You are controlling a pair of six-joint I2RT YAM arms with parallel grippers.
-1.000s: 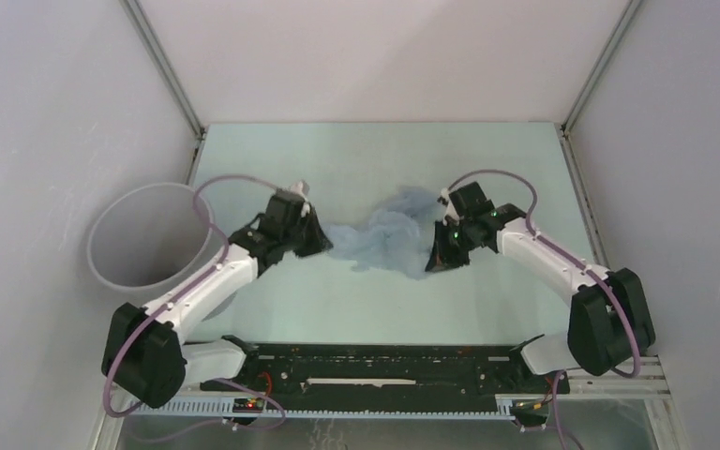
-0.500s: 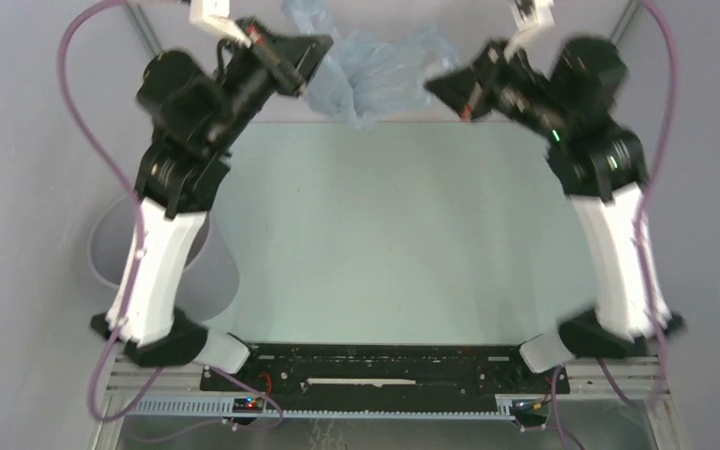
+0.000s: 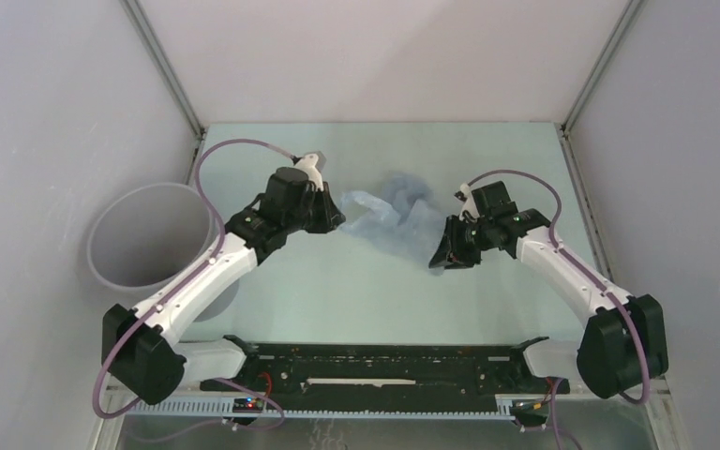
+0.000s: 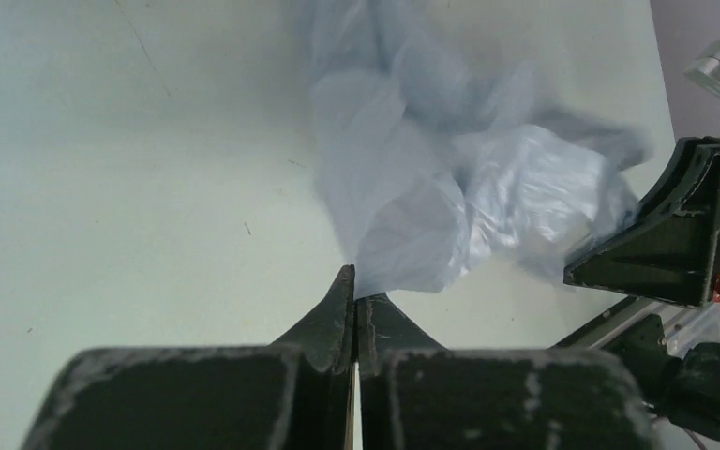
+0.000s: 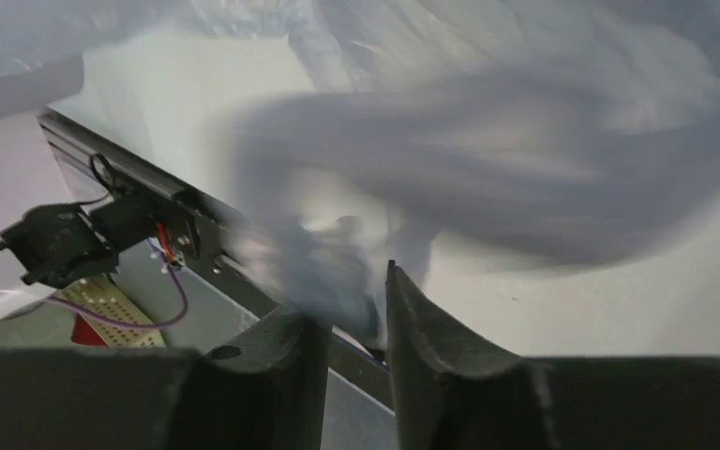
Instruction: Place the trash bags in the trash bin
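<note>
Table [image 3: 356, 291]; bag [image 3: 389, 211] seemingly clear of edges

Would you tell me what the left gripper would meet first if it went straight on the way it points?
The bag: the left gripper is shut on its near edge. Behind the crumpled film it would probably reach the table top, though depth is unclear.
</note>
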